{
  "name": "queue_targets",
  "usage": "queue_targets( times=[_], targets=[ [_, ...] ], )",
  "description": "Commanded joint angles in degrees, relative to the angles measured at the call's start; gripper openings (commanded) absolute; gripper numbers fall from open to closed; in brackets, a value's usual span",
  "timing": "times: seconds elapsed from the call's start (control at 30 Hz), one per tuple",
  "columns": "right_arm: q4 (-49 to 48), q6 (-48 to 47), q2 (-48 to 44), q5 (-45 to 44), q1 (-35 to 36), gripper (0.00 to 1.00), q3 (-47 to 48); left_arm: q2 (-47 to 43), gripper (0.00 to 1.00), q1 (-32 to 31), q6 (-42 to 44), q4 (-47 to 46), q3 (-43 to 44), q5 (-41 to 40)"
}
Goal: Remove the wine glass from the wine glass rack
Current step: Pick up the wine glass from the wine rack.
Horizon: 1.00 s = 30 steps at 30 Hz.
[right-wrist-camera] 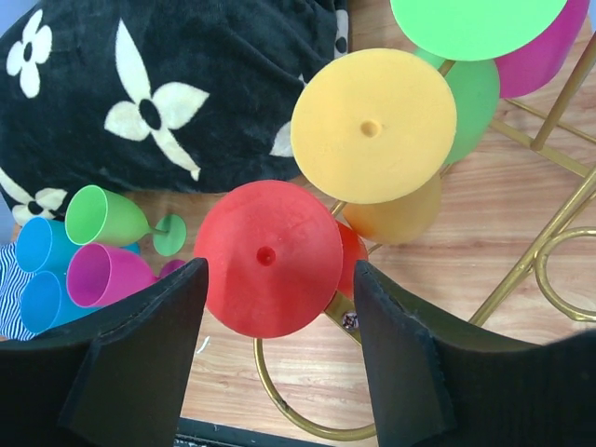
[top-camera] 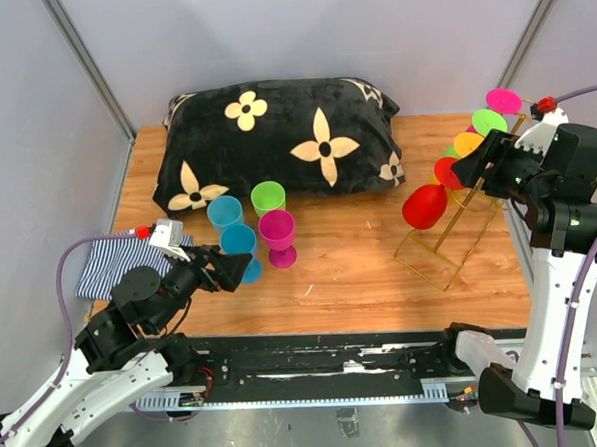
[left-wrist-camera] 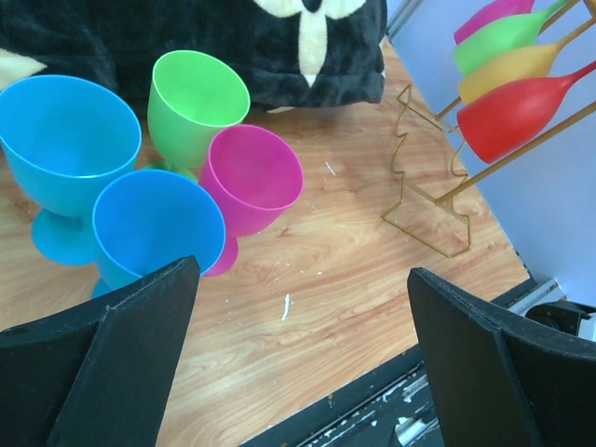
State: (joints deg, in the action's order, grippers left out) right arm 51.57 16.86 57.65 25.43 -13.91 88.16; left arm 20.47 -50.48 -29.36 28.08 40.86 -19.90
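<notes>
The gold wire wine glass rack point(top-camera: 447, 238) stands at the right of the table and holds several plastic wine glasses upside down on its slanted rails: red point(top-camera: 425, 206) lowest, then orange point(top-camera: 467, 143), green point(top-camera: 488, 121) and magenta point(top-camera: 503, 101). My right gripper point(top-camera: 473, 171) is open at the rack's red glass. In the right wrist view its fingers point(right-wrist-camera: 149, 354) stand either side of the red glass's round foot point(right-wrist-camera: 268, 258), apart from it. My left gripper point(top-camera: 236, 268) is open and empty beside the standing cups. The rack also shows in the left wrist view point(left-wrist-camera: 424, 200).
Two blue cups point(top-camera: 225, 211), a green cup point(top-camera: 268, 197) and a magenta cup point(top-camera: 277, 230) stand at centre left. A black flowered pillow point(top-camera: 279, 136) lies at the back. A striped cloth point(top-camera: 120, 263) lies at the left edge.
</notes>
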Motion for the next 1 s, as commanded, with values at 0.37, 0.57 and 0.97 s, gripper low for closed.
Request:
queue_targets(
  times=[0.37, 0.57, 0.97],
  targets=[
    [-3.94, 0.66, -2.6, -4.15, -0.74, 0.52, -5.31, 0.45, 1.0, -0.37, -0.43, 0.4, 0.28, -2.2],
    [-4.84, 1.14, -1.91, -1.79, -0.78, 0.48, -5.82, 1.67, 1.0, -0.4, -0.43, -0.09, 0.2, -1.45],
    [-5.86, 1.44, -1.71, -1.11, -0.77, 0.4, -7.17, 0.98, 1.0, -0.41, -0.91, 0.18, -0.34, -1.67]
  ],
)
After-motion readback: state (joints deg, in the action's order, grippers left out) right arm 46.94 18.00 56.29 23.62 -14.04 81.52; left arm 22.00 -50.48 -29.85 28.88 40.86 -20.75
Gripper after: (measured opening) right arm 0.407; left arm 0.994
